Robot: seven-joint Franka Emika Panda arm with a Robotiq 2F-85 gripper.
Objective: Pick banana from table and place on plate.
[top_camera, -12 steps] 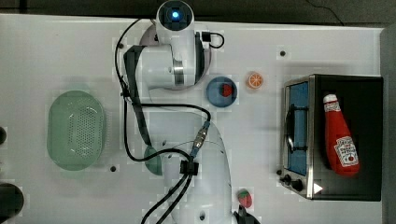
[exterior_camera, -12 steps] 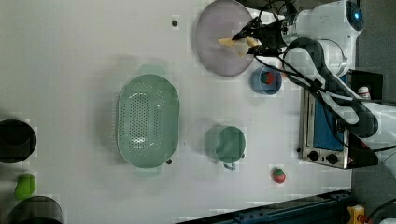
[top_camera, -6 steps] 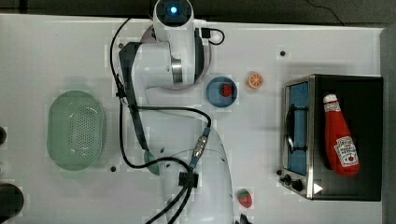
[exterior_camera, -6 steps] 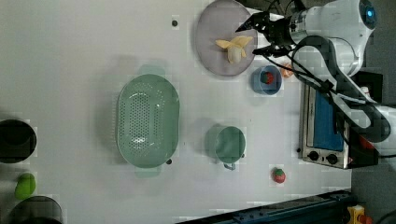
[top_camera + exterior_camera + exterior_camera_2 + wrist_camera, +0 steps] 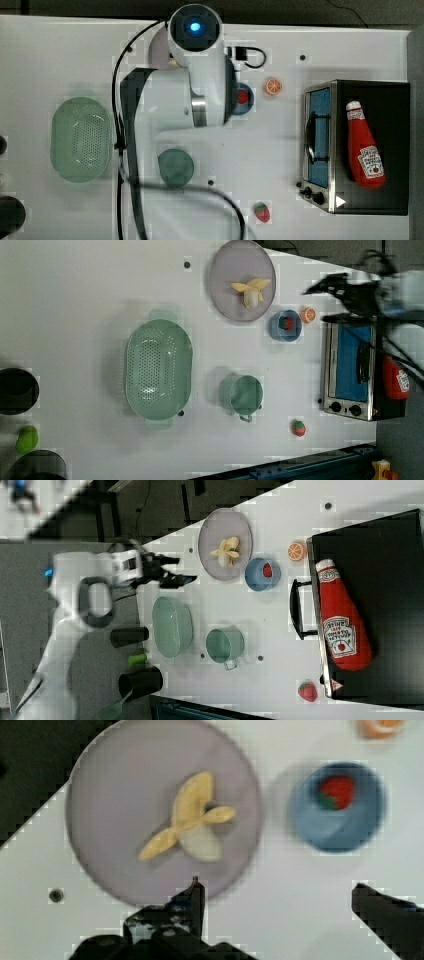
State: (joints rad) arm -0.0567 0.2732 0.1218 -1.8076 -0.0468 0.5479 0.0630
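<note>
The pale yellow banana (image 5: 251,290) lies with its strips splayed on the lilac-grey plate (image 5: 230,265), near the far edge of the white table (image 5: 75,290). The right view shows the banana (image 5: 227,550) on the plate (image 5: 220,527) too. My gripper (image 5: 322,302) stands open and empty, clear of the plate toward the left view's right. In the wrist view the banana (image 5: 192,817) rests near the middle of the plate (image 5: 115,795), and my gripper (image 5: 280,895) has its two dark fingers wide apart with nothing between them.
A small blue dish (image 5: 285,325) with a strawberry sits beside the plate, with an orange slice (image 5: 308,315) just past it. A green basket (image 5: 158,367), a green cup (image 5: 242,394), a toaster oven (image 5: 350,370) with a ketchup bottle (image 5: 342,622) and a loose strawberry (image 5: 298,428) stand around.
The gripper has opened and let go of the banana, which now lies on the plate. The gripper has pulled away toward the left view's right.
</note>
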